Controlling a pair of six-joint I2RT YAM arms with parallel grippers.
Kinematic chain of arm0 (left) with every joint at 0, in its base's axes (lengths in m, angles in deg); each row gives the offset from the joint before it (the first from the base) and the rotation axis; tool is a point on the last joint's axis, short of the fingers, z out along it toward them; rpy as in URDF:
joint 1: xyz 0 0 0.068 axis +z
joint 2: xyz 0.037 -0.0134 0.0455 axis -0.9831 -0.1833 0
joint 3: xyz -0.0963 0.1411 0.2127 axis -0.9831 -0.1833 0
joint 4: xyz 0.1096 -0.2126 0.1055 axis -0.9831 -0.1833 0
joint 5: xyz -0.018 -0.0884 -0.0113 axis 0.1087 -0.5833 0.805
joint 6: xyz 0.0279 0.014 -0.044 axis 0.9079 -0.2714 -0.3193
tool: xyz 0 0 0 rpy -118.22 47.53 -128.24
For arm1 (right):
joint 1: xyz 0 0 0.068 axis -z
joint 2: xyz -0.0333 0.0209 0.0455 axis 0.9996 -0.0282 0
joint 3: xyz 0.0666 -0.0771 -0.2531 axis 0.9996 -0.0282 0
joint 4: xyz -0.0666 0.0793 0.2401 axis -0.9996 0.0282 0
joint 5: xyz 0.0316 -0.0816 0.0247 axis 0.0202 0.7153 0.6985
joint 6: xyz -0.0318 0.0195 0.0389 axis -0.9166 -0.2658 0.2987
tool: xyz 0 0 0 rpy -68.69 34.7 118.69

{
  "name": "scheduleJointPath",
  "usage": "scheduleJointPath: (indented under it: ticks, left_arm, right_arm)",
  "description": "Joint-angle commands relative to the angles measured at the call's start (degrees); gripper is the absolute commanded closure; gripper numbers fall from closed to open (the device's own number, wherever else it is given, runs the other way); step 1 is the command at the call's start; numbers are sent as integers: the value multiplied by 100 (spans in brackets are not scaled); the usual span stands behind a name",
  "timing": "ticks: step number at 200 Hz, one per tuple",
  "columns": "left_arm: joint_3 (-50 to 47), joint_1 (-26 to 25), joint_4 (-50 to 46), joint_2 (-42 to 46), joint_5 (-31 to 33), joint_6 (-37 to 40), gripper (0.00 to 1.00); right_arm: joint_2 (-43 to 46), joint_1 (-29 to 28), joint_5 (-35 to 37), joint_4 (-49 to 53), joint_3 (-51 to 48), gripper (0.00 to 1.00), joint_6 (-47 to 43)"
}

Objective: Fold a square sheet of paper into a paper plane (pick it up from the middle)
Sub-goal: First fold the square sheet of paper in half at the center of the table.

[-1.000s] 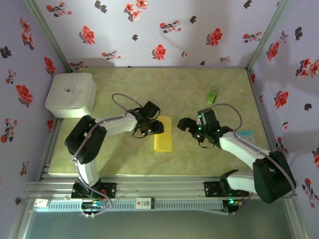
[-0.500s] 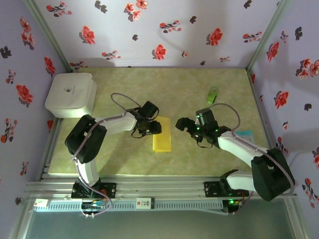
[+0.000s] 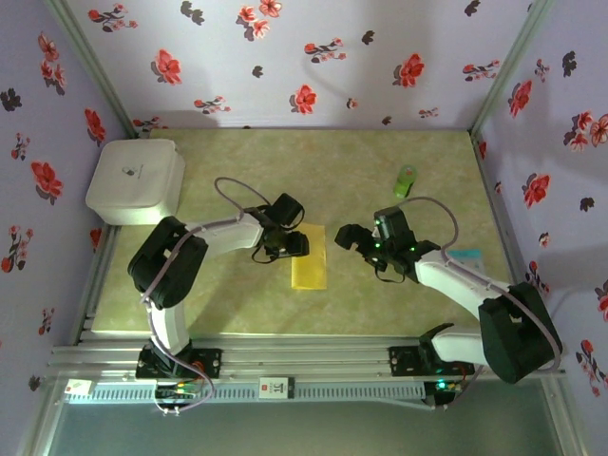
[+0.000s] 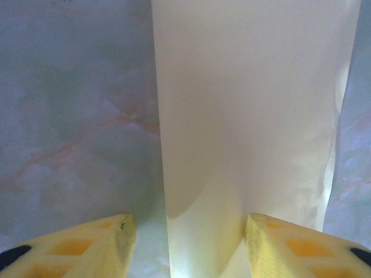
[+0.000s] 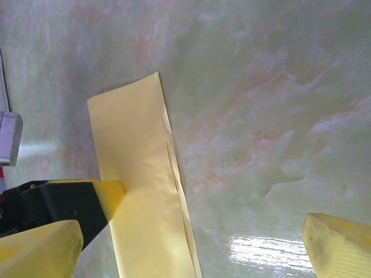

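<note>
Paper (image 4: 249, 116) edge — between spread left fingers (image 4: 87, 249)

No words or numbers can be read here. The white box (image 3: 136, 180) at the far left has a small dark mark on its lid, too tiny to make out. A little white tag (image 3: 275, 387) on the near metal rail (image 3: 332, 359) has dark marks, also too small to read.

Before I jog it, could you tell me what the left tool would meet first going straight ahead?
Most likely the paper, which lies flat directly ahead of the left tool and runs in between its open jaws. How near it is is hard to judge.
</note>
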Motion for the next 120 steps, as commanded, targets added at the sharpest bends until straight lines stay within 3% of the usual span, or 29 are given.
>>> scheduleJointPath:
  ticks: [1,120]
  left_arm:
    - [86,-48,18,-333,95,68,46]
    - [256,-154,-296,-604,449,124,42]
  right_arm:
    - [-118,-38,147,167,142,2,63]
    - [-113,-38,158,221,127,2,61]
